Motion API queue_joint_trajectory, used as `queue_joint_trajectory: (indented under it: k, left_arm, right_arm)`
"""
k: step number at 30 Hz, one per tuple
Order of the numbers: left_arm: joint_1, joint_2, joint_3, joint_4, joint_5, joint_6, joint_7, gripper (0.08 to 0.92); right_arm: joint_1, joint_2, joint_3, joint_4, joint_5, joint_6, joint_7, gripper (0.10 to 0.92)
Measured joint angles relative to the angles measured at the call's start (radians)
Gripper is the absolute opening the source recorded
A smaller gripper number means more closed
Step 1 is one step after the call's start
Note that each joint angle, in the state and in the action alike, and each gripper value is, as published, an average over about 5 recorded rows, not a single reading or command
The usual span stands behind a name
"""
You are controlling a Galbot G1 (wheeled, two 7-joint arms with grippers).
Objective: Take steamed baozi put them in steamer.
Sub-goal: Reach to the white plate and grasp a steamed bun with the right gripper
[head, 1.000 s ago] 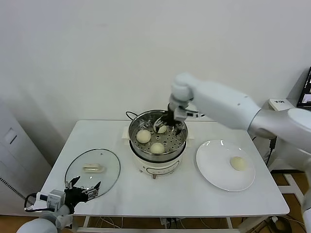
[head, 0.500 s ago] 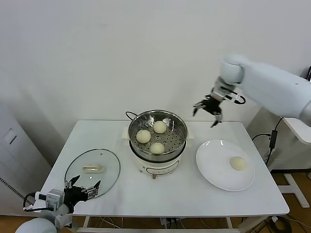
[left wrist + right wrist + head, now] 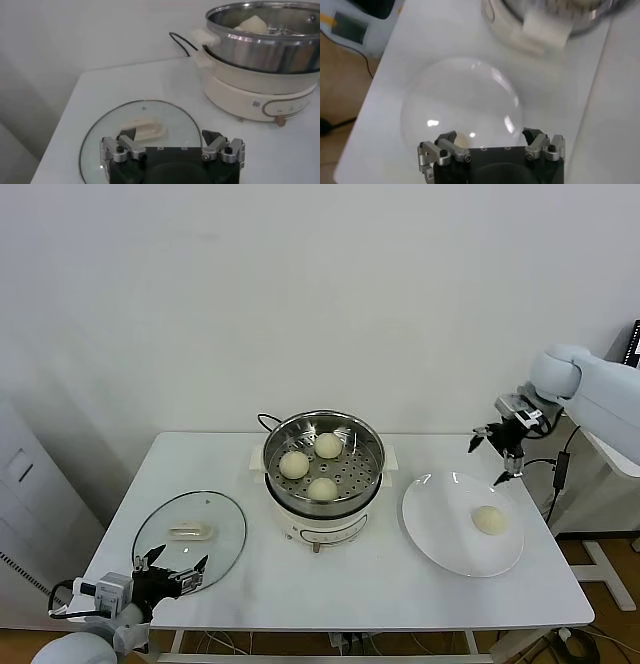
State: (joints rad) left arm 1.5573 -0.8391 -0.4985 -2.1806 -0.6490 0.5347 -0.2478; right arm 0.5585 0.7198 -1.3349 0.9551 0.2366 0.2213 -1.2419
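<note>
Right end effector (image 3: 497, 452) spread wide, empty, above plate (image 3: 440, 529), last baozi (image 3: 488, 520) below it

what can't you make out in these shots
- Last baozi: seen on the plate in the head view, but hidden behind the right gripper body in the right wrist view.
- Steamer: tray interior partly hidden by its wall in the left wrist view; blurred and edge-cut in the right wrist view.
</note>
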Motion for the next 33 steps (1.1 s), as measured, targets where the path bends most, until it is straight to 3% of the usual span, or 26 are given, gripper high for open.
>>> queue_joint_trajectory:
  k: [33]
  left_arm:
    - [0.000, 0.002, 0.004, -0.003, -0.008, 0.002, -0.002, 0.823]
  right_arm:
    - [-0.435, 0.106, 0.380, -0.302, -0.295, 0.028, 0.100, 0.821]
